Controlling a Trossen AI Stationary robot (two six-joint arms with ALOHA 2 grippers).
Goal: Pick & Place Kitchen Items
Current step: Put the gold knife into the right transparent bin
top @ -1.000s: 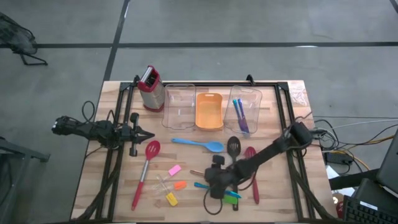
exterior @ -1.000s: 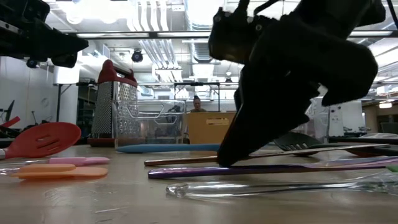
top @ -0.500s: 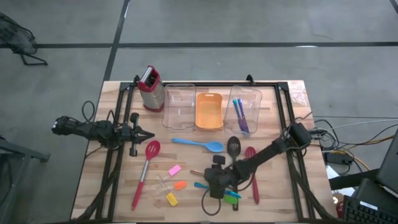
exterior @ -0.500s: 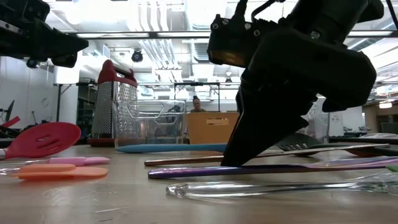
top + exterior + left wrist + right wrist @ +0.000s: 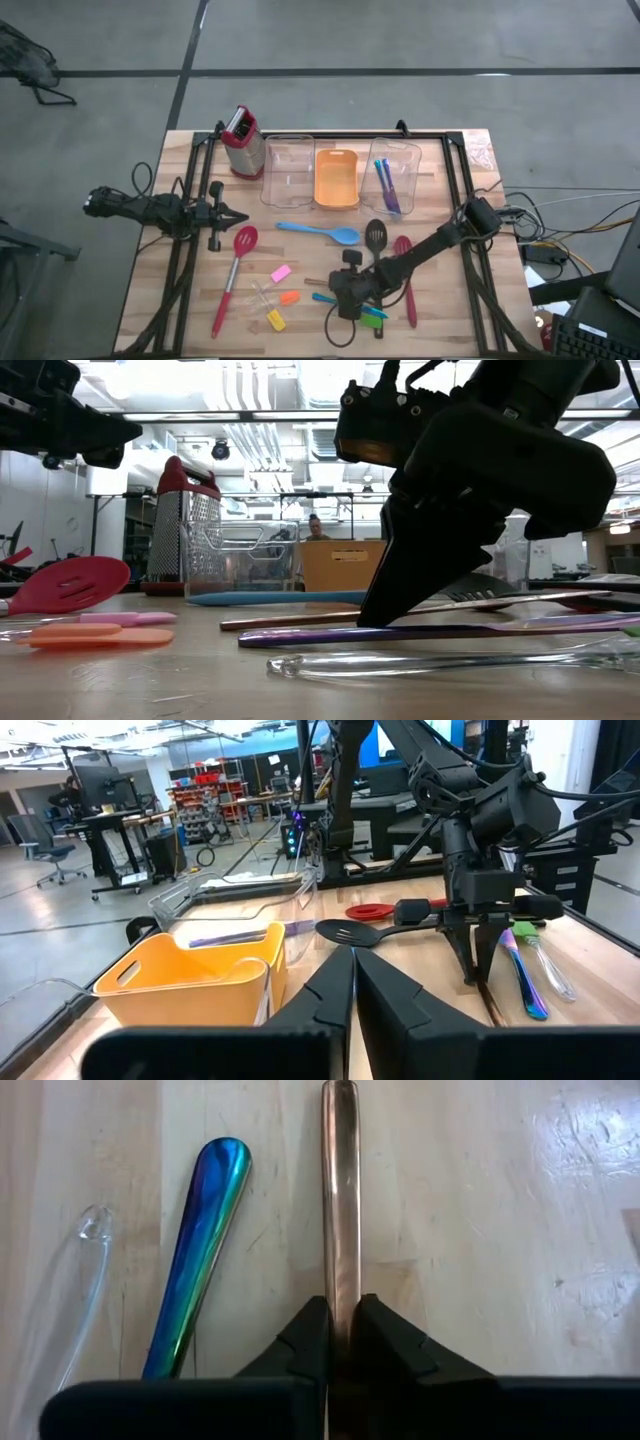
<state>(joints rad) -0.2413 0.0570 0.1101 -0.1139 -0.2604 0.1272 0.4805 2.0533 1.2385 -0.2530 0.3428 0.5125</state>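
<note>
My right gripper point(image 5: 343, 290) stands over the near middle of the table, fingers down, shut on a thin copper-coloured cutlery handle point(image 5: 340, 1200). Beside that handle lie an iridescent blue handle point(image 5: 195, 1250) and a clear plastic piece point(image 5: 65, 1300), flat on the wood. A red slotted spoon point(image 5: 243, 240), a blue spoon point(image 5: 320, 232), a black slotted spoon point(image 5: 375, 236) and a red spoon point(image 5: 405, 275) also lie flat on the table. Small pink point(image 5: 281, 272), orange point(image 5: 289, 297) and yellow point(image 5: 275, 320) pieces lie near the front. My left gripper point(image 5: 240, 217) waits shut at the table's left. My right gripper pinches the copper-coloured handle point(image 5: 340, 1295) between its two fingers point(image 5: 300, 1330), one on each long side. The fingers come from above, pointing down point(image 5: 375, 620). The handle lies low and nearly level, its free end point(image 5: 228, 625) down at the table top.
At the back stand a grater point(image 5: 240, 140), a clear bin point(image 5: 288, 170), an orange tray point(image 5: 336, 178) and a clear bin point(image 5: 400, 160) with blue cutlery in it. A black frame point(image 5: 185, 250) runs along both table sides. A person point(image 5: 317, 527) shows far behind.
My right gripper has shut: its fingers, spread wide over the copper handle a second ago, have drawn together onto it. The gripper has stayed at the same spot above the table.
</note>
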